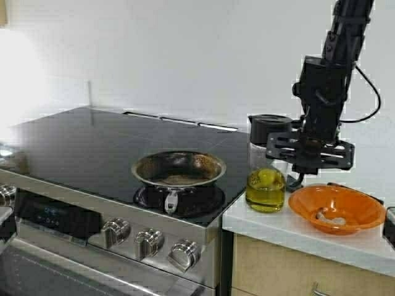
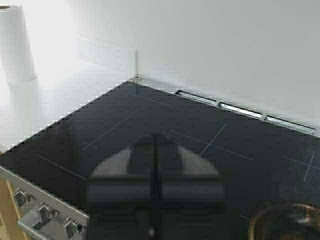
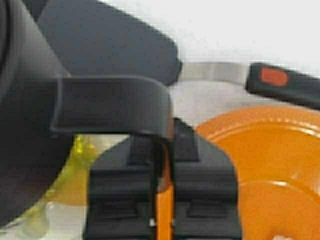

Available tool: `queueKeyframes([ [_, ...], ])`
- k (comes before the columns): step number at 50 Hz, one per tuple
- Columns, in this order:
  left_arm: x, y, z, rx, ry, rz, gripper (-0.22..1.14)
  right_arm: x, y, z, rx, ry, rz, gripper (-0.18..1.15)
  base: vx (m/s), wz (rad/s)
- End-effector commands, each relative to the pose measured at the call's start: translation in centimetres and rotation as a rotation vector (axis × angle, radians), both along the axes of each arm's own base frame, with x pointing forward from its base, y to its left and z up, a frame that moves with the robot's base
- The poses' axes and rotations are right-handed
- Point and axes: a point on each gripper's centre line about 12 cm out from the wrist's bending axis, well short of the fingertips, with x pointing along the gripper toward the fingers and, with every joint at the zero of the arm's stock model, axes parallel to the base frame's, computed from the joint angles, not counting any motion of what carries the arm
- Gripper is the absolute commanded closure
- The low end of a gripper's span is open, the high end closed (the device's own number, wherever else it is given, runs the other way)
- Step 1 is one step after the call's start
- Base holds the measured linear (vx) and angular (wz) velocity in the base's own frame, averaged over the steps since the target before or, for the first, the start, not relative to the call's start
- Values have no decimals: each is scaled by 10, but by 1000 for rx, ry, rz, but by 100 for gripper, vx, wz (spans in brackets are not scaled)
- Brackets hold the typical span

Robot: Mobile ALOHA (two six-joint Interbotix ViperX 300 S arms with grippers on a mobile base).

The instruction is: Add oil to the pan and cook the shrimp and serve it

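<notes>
I am bringing my right gripper (image 1: pixel 307 161) in beside the oil dispenser (image 1: pixel 266 165) on the counter (image 1: pixel 290 227), fingers closing around its black side handle (image 3: pixel 112 106) — placed, I judge, to grip and lift it for pouring. The pan (image 1: pixel 179 169) is sitting on the front burner of the stove (image 1: pixel 92 142), just left of the oil. The shrimp (image 1: pixel 330 216) is waiting in the orange bowl (image 1: pixel 336 208), right of the dispenser. My left gripper (image 2: pixel 155 197) is idling over the cooktop, fingers closed on nothing.
</notes>
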Motion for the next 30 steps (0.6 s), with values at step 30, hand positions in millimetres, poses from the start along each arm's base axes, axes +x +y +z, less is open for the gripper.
queueKeyframes([
  [30,1,0,2,-5,-6,0,89,50,28,127,-255,-127,33,89,0,0],
])
